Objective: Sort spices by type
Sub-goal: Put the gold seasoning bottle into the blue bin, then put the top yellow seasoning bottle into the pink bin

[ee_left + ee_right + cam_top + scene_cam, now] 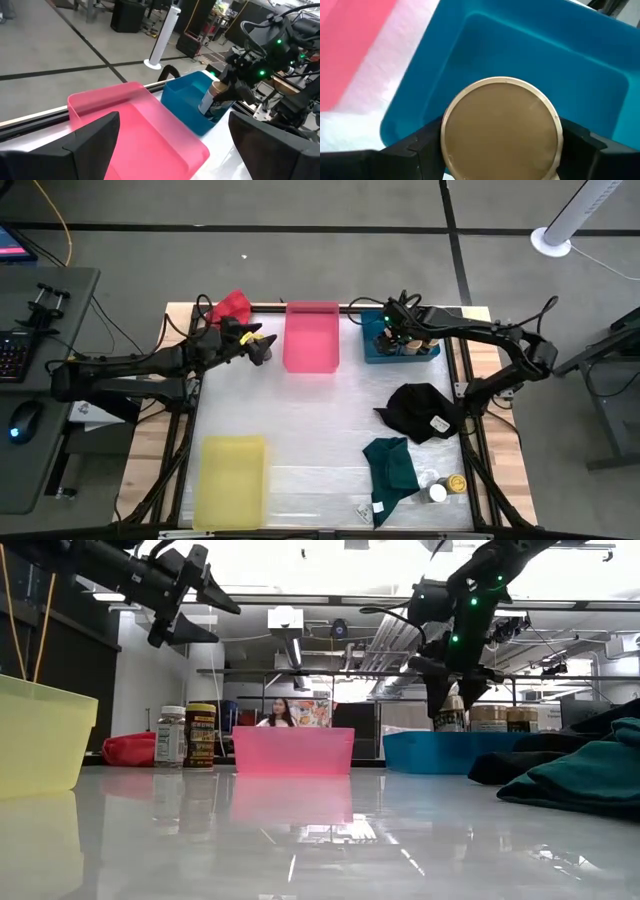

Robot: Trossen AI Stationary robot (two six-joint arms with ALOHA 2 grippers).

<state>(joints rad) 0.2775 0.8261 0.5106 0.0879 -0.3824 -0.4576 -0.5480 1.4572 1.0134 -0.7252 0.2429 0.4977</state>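
The right hand point(502, 150) gripped one tan-lidded jar point(501, 127) over the blue tray point(385, 352); the left hand point(262, 346) hung open near two jars point(186, 736) beside the pink tray point(311, 338).

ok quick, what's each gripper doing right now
left gripper: open, empty, raised beside the pink plastic tray.
right gripper: shut on tan-lidded cylindrical spice jar over blue tray.
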